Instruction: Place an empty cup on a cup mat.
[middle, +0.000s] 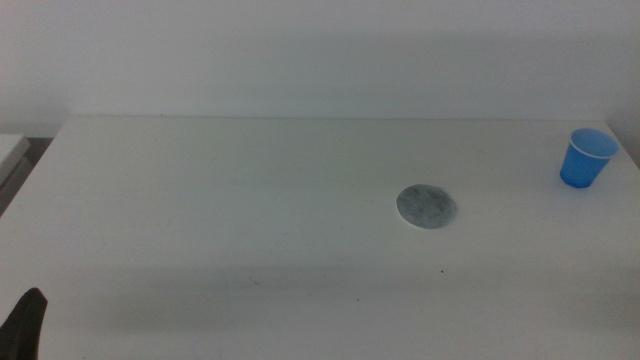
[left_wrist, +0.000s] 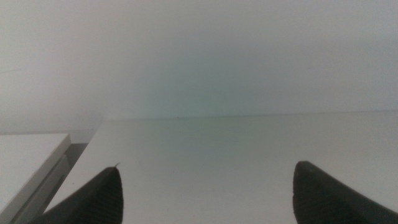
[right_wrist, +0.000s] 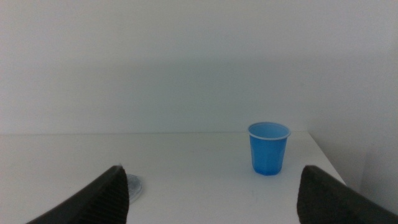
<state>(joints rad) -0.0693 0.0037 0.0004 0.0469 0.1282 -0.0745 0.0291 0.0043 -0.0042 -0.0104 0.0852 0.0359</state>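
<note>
The blue cup (middle: 586, 158) stands upright near the table's far right edge; it also shows in the right wrist view (right_wrist: 268, 148), ahead of the jaws. The grey round cup mat (middle: 427, 207) lies flat right of the table's middle, well left of the cup; its edge shows in the right wrist view (right_wrist: 134, 185). My right gripper (right_wrist: 214, 205) is open and empty, some way short of the cup, and is out of the middle view. My left gripper (left_wrist: 205, 202) is open and empty; only a dark tip of it (middle: 25, 322) shows at the bottom left corner.
The white table (middle: 250, 200) runs back to a plain white wall. A white ledge (left_wrist: 28, 158) stands beside the table's left edge, past a narrow dark gap.
</note>
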